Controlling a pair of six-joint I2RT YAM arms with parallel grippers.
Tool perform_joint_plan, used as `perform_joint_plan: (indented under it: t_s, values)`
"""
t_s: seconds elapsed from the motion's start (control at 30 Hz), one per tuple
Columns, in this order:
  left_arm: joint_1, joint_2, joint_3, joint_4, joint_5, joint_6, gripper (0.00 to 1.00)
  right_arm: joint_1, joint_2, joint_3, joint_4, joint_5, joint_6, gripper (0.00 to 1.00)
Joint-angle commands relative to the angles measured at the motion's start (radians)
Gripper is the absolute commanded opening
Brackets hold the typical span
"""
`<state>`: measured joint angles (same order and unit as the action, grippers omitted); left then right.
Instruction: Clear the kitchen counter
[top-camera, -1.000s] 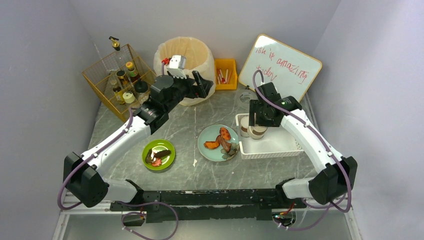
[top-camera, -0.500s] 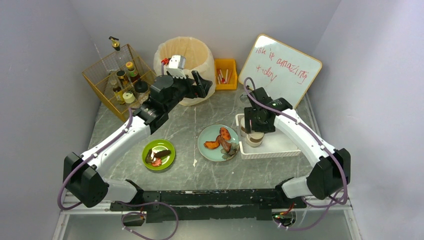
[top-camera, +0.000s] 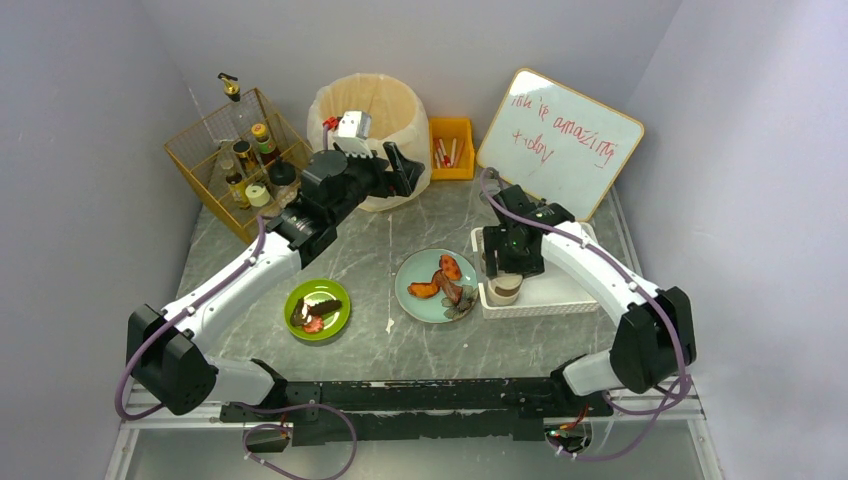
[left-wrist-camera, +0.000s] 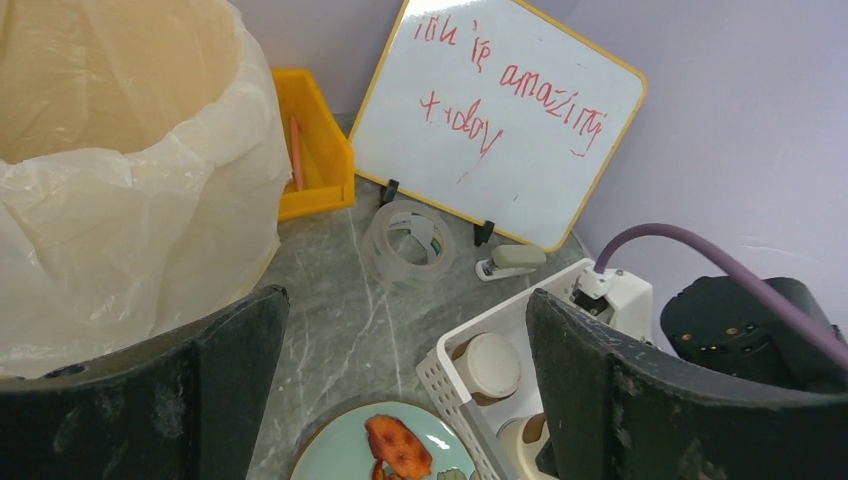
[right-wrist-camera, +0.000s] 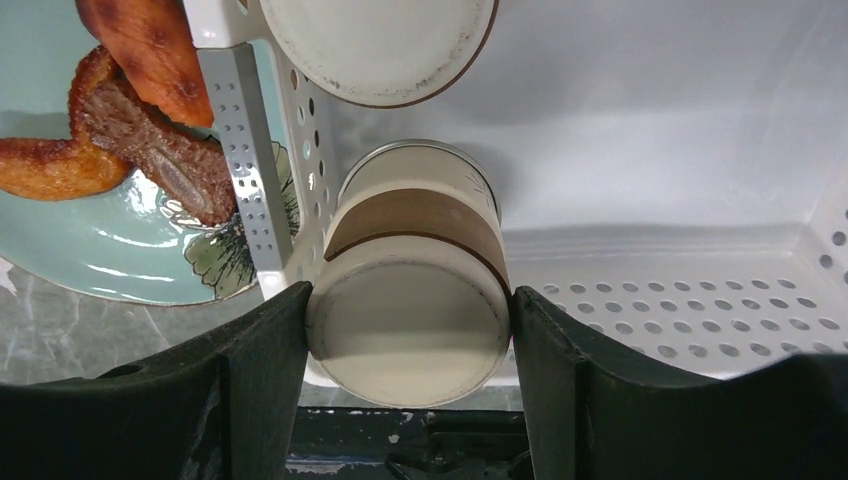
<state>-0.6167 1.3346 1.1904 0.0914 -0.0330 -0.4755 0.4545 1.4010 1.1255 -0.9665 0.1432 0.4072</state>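
Note:
The grey marble kitchen counter (top-camera: 370, 250) holds a teal plate (top-camera: 437, 285) of food scraps and a green plate (top-camera: 317, 308) of scraps. My right gripper (top-camera: 506, 280) is shut on a cream-and-brown cup (right-wrist-camera: 410, 300), its fingers pressed on both sides. It holds the cup at the front-left corner of the white basket (top-camera: 560, 300). A second cup (right-wrist-camera: 380, 40) stands in the basket behind it. My left gripper (top-camera: 400, 170) is open and empty above the counter beside the lined waste bin (top-camera: 370, 105). It also shows in the left wrist view (left-wrist-camera: 400, 380).
A wire basket (top-camera: 235, 150) of bottles stands at the back left. A yellow tray (top-camera: 452, 147) and a whiteboard (top-camera: 560, 135) stand at the back. A tape roll (left-wrist-camera: 408, 243) and a stapler (left-wrist-camera: 510, 263) lie before the whiteboard. A black rail (top-camera: 400, 395) runs along the near edge.
My right gripper has moved down and slightly nearer with the cup, towards the basket's front-left corner. The left arm has not moved.

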Motion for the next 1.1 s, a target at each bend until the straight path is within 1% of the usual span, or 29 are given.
perform_joint_plan:
  t_s: [0.0, 0.17, 0.27, 0.37, 0.57, 0.73, 1.03, 1.07]
  values:
    - [0.005, -0.018, 0.025, 0.01, -0.019, -0.003, 0.93, 0.003, 0.011, -0.016, 0.073, -0.022, -0.016, 0.04]
    - [0.005, -0.014, 0.027, 0.008, -0.016, -0.005, 0.93, 0.003, 0.027, -0.034, 0.098, -0.049, -0.019, 0.09]
    - [0.006, -0.014, 0.018, 0.015, -0.013, -0.009, 0.93, 0.003, 0.034, -0.044, 0.096, -0.05, -0.024, 0.14]
    - [0.007, -0.014, 0.013, 0.024, -0.007, -0.015, 0.93, 0.003, 0.042, -0.05, 0.086, -0.044, -0.027, 0.23]
    - [0.006, -0.008, 0.01, 0.03, 0.007, -0.027, 0.92, 0.003, 0.054, -0.067, 0.089, -0.048, -0.031, 0.35]
    - [0.006, -0.003, 0.015, 0.026, 0.005, -0.027, 0.92, 0.003, 0.065, -0.074, 0.097, -0.045, -0.031, 0.49]
    - [0.008, 0.001, 0.017, 0.018, -0.002, -0.031, 0.92, 0.004, 0.056, -0.067, 0.098, -0.048, -0.03, 0.64]
    - [0.008, -0.001, 0.016, 0.017, -0.002, -0.031, 0.92, 0.004, 0.055, -0.066, 0.099, -0.048, -0.03, 0.68]
